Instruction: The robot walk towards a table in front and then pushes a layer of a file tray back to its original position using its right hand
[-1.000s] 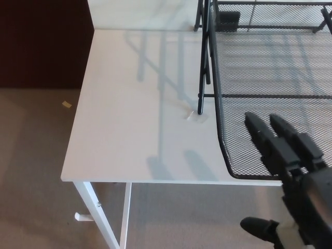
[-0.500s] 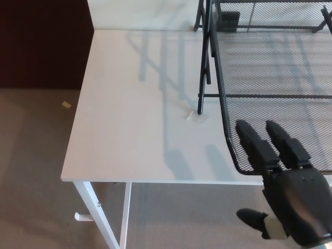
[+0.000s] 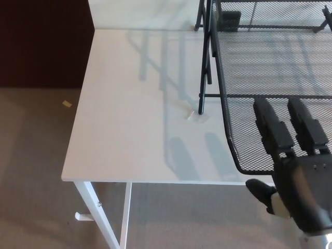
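Note:
A black wire-mesh file tray (image 3: 270, 57) stands on the right part of the white table (image 3: 129, 129), held in a black upright frame (image 3: 205, 62). Its lowest layer (image 3: 244, 140) sticks out toward me, and its rounded front rim (image 3: 249, 171) reaches the table's front edge. My right hand (image 3: 298, 176) comes in from the lower right, open. Two straight fingers (image 3: 272, 129) lie over the front of that layer, the palm sits at the rim, and the thumb (image 3: 259, 188) hangs below it. My left hand does not show.
A small patch of clear tape (image 3: 194, 116) lies on the table by the frame's foot. Dark furniture (image 3: 41, 41) stands at the far left. Beige carpet (image 3: 31, 155) with a yellowish scrap (image 3: 66, 104) lies left of the table, and white legs (image 3: 98, 212) are below.
My right hand has moved forward and up against the front of the pulled-out layer. The layer's front corner has shifted slightly right and away from me.

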Available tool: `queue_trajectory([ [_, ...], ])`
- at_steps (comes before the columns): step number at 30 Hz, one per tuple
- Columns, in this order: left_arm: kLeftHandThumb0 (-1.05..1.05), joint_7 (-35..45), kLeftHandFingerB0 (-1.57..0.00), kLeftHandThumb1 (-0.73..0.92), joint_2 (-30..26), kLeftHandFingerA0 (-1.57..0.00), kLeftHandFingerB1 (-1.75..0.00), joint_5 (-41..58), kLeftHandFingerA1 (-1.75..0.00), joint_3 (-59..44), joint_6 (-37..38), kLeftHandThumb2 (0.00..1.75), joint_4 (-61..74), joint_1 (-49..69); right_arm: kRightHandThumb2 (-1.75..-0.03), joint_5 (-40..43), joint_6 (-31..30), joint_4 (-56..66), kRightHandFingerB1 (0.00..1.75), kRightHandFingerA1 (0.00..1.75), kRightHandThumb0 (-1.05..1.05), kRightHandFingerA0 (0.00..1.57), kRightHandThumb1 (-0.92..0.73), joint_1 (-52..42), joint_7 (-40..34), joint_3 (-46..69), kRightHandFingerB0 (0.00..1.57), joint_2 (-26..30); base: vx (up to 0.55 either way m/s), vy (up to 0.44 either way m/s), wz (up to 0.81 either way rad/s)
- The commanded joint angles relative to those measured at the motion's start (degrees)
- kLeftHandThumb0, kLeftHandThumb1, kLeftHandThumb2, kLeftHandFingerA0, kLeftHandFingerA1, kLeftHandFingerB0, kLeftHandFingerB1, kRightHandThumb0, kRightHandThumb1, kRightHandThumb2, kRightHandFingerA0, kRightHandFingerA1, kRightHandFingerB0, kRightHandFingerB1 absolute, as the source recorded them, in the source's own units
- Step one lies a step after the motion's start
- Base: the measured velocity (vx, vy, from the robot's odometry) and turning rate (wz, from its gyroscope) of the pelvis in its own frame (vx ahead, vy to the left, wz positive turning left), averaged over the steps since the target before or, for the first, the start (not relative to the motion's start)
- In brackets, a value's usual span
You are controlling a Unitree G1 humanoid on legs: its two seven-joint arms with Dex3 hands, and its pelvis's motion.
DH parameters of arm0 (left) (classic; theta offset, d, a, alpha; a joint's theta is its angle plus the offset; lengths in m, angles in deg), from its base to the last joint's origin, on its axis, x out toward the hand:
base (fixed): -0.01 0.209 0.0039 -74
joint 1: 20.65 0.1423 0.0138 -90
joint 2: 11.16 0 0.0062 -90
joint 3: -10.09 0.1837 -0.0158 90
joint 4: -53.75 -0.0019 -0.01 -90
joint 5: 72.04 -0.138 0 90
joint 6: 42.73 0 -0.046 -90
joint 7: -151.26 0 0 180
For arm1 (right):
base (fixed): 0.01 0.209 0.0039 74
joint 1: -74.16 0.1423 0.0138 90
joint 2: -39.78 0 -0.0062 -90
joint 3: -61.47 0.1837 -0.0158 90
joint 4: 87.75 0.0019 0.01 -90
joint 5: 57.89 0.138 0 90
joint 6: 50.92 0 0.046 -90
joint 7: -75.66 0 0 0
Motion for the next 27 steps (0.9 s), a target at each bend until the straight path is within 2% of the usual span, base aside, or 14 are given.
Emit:
queue_trajectory([
  [1,-0.15,0.43,-0.59,0.43,-0.89,-0.57,-0.46,0.24,-0.48,-0.08,-1.29,0.55,0.34,0.49,-0.62,-0.99,-2.54,-1.07,0.03,0.00,-0.30,0.00,-0.41,1.18,-4.70,-0.85,0.00,1.26,0.00,0.000,0.00],
  [8,-0.14,-0.07,-0.59,0.44,-0.72,-0.57,-0.47,0.22,-0.49,0.05,-2.23,0.55,2.05,0.44,-0.63,-1.45,-5.04,-4.06,0.00,0.00,-0.34,0.00,-0.40,4.91,-5.17,-2.43,0.01,1.71,0.00,0.000,0.00],
  [13,-0.13,-0.53,-0.59,0.43,-0.71,-0.59,-0.46,0.08,-0.48,0.31,-3.14,0.54,1.98,0.49,-0.60,-1.28,-7.07,-7.38,0.11,0.00,-0.34,0.00,-0.39,7.52,-5.53,-3.62,0.00,2.32,0.00,0.000,0.00],
  [14,-0.13,-0.69,-0.60,0.42,-0.60,-0.61,-0.47,0.00,-0.50,0.31,-2.66,0.54,1.29,0.11,-0.64,-0.83,-7.49,-9.14,0.12,0.09,-0.37,0.00,-0.39,9.09,-5.41,-3.66,0.02,2.41,0.00,0.000,0.00],
  [15,-0.14,-0.73,-0.59,0.42,-0.50,-0.60,-0.47,0.12,-0.51,0.31,-3.01,0.55,2.42,0.58,-0.66,-0.93,-8.28,-10.99,0.14,0.25,-0.41,0.00,-0.25,10.54,-5.37,-3.81,0.00,2.29,0.00,0.000,0.00],
  [16,-0.15,-0.61,-0.58,0.42,-0.52,-0.59,-0.47,0.17,-0.51,0.32,-3.03,0.55,2.85,0.77,-0.67,-1.04,-8.82,-12.26,0.16,0.27,-0.42,0.00,-0.26,11.48,-5.61,-4.01,0.00,2.29,0.00,0.000,0.00],
  [17,-0.16,-0.49,-0.58,0.41,-0.59,-0.59,-0.47,0.15,-0.50,0.31,-2.89,0.55,2.81,0.74,-0.65,-0.99,-9.09,-13.60,0.12,0.24,-0.43,0.00,-0.25,12.38,-6.01,-4.18,0.05,2.33,0.00,0.000,0.00],
  [21,-0.15,-0.92,-0.58,0.41,-0.49,-0.60,-0.47,0.17,-0.49,0.27,-3.45,0.55,3.58,0.93,-0.65,0.07,-9.62,-16.38,0.10,0.22,-0.44,0.00,-0.26,14.27,-6.88,-4.81,0.01,2.71,0.00,0.000,0.00],
  [22,-0.17,-0.90,-0.59,0.42,-0.50,-0.59,-0.47,-0.01,-0.50,0.42,-3.40,0.56,3.78,1.05,-0.59,0.60,-9.98,-18.09,0.20,0.10,-0.38,0.00,-0.37,15.54,-6.51,-4.95,0.00,2.69,0.00,0.000,0.00],
  [23,-0.17,-0.72,-0.60,0.41,-0.51,-0.60,-0.48,0.05,-0.51,0.41,-3.41,0.56,3.83,1.14,-0.60,0.76,-10.31,-18.98,0.19,0.10,-0.42,0.00,-0.39,16.28,-6.63,-5.19,0.00,2.79,0.00,0.000,0.00],
  [24,-0.17,-0.58,-0.60,0.41,-0.51,-0.60,-0.48,0.11,-0.51,0.38,-3.41,0.56,3.81,1.17,-0.60,0.78,-10.47,-19.44,0.19,0.10,-0.42,0.00,-0.39,16.68,-6.68,-5.27,0.00,2.81,0.00,0.000,0.00],
  [25,-0.17,-0.55,-0.60,0.42,-0.36,-0.59,-0.48,0.12,-0.50,0.41,-3.32,0.56,4.22,1.43,-0.67,0.95,-10.66,-20.88,0.11,0.20,-0.48,0.00,-0.29,17.91,-7.37,-5.46,0.02,2.94,0.00,0.000,0.00],
  [27,-0.17,-0.43,-0.61,0.41,-0.39,-0.60,-0.48,0.29,-0.50,0.31,-3.34,0.56,3.69,1.04,-0.65,0.55,-10.85,-22.30,0.04,0.15,-0.52,0.00,-0.29,19.40,-8.69,-5.91,0.01,3.34,0.00,0.000,0.00],
])
